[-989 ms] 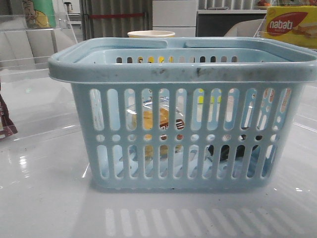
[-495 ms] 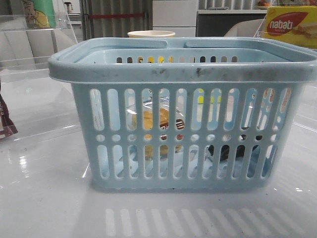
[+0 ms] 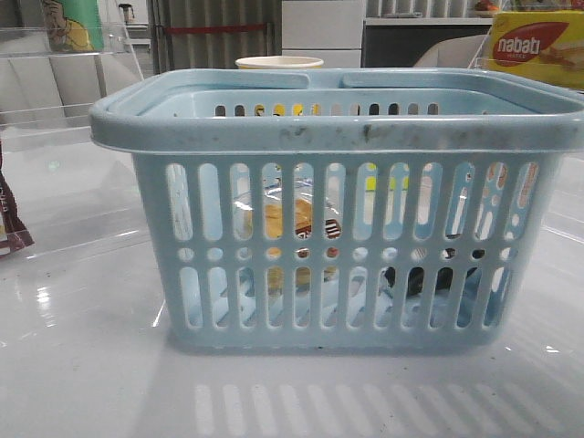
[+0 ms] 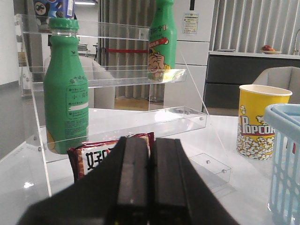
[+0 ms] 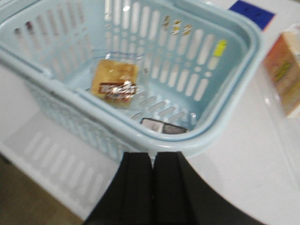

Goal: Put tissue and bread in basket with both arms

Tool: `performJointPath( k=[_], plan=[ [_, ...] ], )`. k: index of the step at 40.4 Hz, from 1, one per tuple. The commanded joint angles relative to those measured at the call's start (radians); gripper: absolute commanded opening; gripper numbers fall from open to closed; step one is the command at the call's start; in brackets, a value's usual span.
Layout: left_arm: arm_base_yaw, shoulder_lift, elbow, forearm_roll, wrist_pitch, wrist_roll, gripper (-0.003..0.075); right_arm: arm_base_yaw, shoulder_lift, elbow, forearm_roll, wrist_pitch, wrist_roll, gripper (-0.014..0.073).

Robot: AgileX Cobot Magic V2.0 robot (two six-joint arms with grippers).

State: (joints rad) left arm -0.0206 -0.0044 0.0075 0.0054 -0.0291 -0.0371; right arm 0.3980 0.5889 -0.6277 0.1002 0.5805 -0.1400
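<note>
A: Where do the task's things sit?

B: Both are inside the basket (image 3: 338,210), which stands on the white table (image 3: 82,365). Through the front slots, the bread (image 3: 292,224) shows golden-brown in its clear bag toward the middle, and the tissue (image 3: 429,278) is a dark low shape on the basket floor toward the robot's right.

A: Does the right wrist view agree?

B: Yes. From above, the bread (image 5: 115,79) lies on the basket (image 5: 225,126) floor with its dark label up, and the tissue (image 5: 164,126) lies against the near wall, partly hidden by the rim.

A: And the pincers?

B: The right pincer (image 5: 153,187) hangs outside the basket, near its rim, its two dark fingers pressed together with nothing between them. The left pincer (image 4: 150,183) is also pressed together and holds nothing; it faces a clear acrylic shelf (image 4: 117,75) with two green bottles (image 4: 65,93), a snack packet (image 4: 93,157) and a yellow popcorn cup (image 4: 260,122).

A: Anything else in front?

B: A yellow-red nabati box (image 3: 538,46) stands behind the basket.
</note>
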Motion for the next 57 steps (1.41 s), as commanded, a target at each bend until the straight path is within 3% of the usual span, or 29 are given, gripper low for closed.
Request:
performJointPath(
  k=[1,8,13,22,42,50,57],
  plan=[
    [-0.006,-0.018,0.005,0.003,-0.086,-0.01,0.0093,-0.12,-0.12,0.071,-0.007,-0.195,-0.008,0.0057],
    [-0.006,-0.018,0.005,0.003,-0.086,-0.01,0.0093,-0.302,-0.35,0.324,-0.006,-0.444,-0.008,0.0057],
    [-0.006,-0.018,0.005,0.003,-0.086,-0.01,0.0093,-0.388,-0.506,0.476,-0.006,-0.532,-0.007,0.0057],
    [-0.006,-0.018,0.005,0.003,-0.086,-0.01,0.0093,-0.395,-0.619,0.65,-0.005,-0.622,-0.006,0.0057],
    [-0.006,-0.018,0.005,0.003,-0.086,-0.01,0.0093,-0.395,-0.619,0.651,-0.005,-0.653,-0.001,0.0057],
    [-0.006,-0.018,0.005,0.003,-0.086,-0.01,0.0093,-0.376,-0.619,0.651,-0.132,-0.686,0.244,0.0057],
    [-0.006,-0.018,0.005,0.003,-0.086,-0.01,0.0093,-0.376,-0.619,0.651,-0.132,-0.684,0.245,0.0057]
  ],
)
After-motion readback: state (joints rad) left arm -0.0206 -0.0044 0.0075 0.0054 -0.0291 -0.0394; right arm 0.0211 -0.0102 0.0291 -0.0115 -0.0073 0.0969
